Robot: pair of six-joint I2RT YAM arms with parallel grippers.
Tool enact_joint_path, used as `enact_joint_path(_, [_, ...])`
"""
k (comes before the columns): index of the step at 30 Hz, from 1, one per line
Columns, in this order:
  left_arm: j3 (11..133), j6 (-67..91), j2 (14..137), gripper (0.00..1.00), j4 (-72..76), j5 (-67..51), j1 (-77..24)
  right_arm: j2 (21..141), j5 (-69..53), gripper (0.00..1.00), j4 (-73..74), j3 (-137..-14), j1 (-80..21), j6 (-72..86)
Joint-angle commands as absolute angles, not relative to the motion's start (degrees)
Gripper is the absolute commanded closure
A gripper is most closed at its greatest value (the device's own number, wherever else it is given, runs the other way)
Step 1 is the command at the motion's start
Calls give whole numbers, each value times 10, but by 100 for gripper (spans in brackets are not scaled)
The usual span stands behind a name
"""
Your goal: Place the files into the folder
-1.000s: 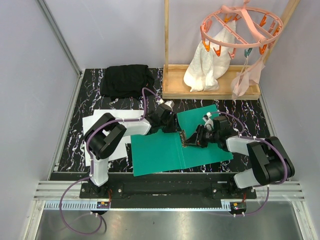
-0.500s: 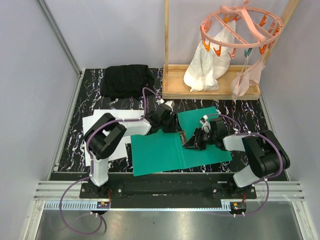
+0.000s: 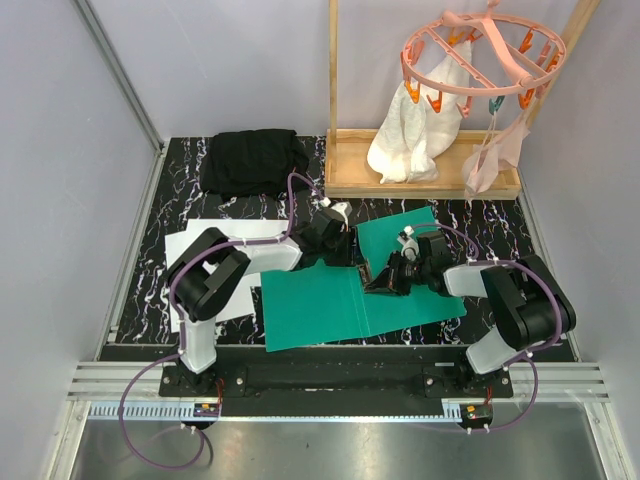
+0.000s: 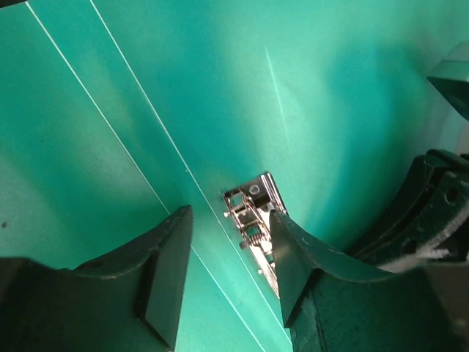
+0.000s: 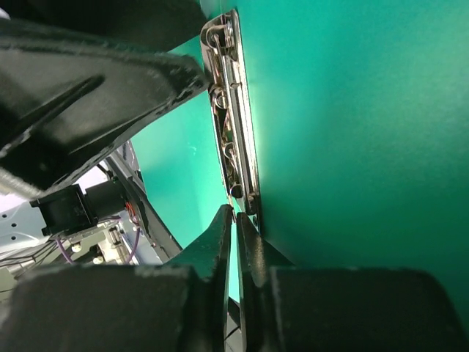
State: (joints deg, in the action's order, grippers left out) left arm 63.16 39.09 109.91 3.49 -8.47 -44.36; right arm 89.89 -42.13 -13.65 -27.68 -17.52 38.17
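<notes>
Narrowing since before, the right gripper (image 5: 234, 214) is almost closed at the shiny metal clip (image 5: 233, 125). The left gripper (image 4: 229, 218) gapes astride it on the smooth teal folder (image 4: 146, 88).

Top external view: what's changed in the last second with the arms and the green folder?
The right gripper closed its fingers to a thin slit by the end of the silver metal clip, and its elbow drew in toward the teal-green flat folder. The left gripper stays open, straddling the clip; folder, white paper sheets and folded black cloth are unmoved.
</notes>
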Motion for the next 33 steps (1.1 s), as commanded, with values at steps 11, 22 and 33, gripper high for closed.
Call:
enact_joint_path(11, [641, 344, 1001, 42, 9, -55, -457, 923, -430, 99, -139, -307, -181, 366])
enact_joint_path(22, [544, 424, 982, 66, -21, -11, -493, 892, -269, 100, -3, -334, -216, 330])
enact_joint_path(33, [541, 455, 1029, 85, -33, 69, -502, 934, -92, 100, 36, -311, -270, 438])
